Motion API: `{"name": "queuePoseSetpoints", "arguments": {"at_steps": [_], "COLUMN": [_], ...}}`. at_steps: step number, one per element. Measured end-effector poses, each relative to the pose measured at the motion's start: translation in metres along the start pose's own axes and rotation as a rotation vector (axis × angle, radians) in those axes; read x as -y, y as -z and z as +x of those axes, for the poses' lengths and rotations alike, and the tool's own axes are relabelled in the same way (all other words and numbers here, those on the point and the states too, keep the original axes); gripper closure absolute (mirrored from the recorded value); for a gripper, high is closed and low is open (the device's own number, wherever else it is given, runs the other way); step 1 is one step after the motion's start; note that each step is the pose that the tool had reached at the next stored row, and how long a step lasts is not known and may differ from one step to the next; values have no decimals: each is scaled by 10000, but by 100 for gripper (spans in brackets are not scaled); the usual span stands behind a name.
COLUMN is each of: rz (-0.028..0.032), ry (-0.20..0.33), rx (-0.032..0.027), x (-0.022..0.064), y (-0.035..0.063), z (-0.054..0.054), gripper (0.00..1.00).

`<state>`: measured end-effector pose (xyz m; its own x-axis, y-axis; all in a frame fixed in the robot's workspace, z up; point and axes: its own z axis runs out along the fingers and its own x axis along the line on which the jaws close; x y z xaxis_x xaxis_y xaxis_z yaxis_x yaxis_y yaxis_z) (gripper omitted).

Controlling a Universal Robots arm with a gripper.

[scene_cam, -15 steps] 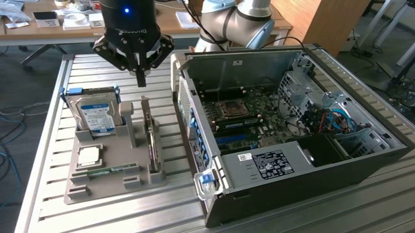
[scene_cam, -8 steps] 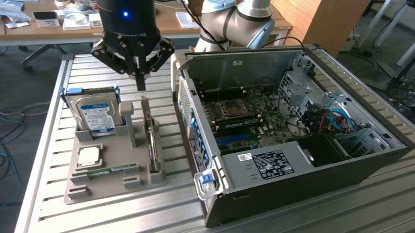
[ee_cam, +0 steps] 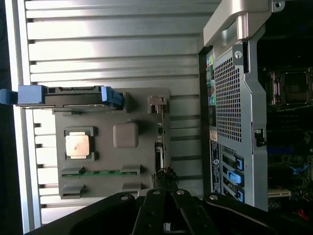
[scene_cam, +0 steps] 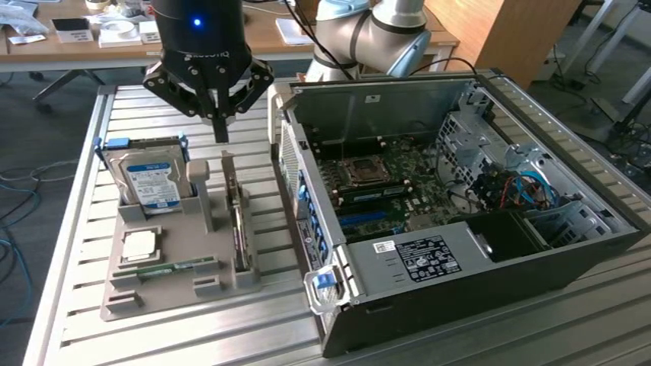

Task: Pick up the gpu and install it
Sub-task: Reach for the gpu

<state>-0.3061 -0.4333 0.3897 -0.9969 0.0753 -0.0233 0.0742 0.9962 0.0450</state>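
Hand (ee_cam: 165, 180) links sit closest in the wrist view: pinched fully together, empty, tip over 1 end of the gpu (ee_cam: 159, 147), which stands on edge in the grey holder (ee_cam: 105, 159) just beside the PC case (ee_cam: 234, 122). Exterior view: hand hangs just above the gpu, apart from it; hard drive (scene_cam: 151, 179) stands in the same holder on the counter (scene_cam: 133, 335). Judgement, pickup step: the 2 fingers (scene_cam: 221, 126) need spreading to straddle the card's top edge, square to it, centred before any squeeze.

The gpu (scene_cam: 240, 229) stands upright on its long edge, thin, slotted into the grey holder (scene_cam: 163, 284).
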Motion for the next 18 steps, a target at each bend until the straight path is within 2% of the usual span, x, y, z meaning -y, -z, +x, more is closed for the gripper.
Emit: {"name": "queuePoseSetpoints", "arguments": {"at_steps": [10, 18], "rz": [1, 0], "ry": [0, 0], "rx": [0, 1], "x": [159, 207], "y": [5, 1], "z": [23, 52], "gripper": [89, 89]}}
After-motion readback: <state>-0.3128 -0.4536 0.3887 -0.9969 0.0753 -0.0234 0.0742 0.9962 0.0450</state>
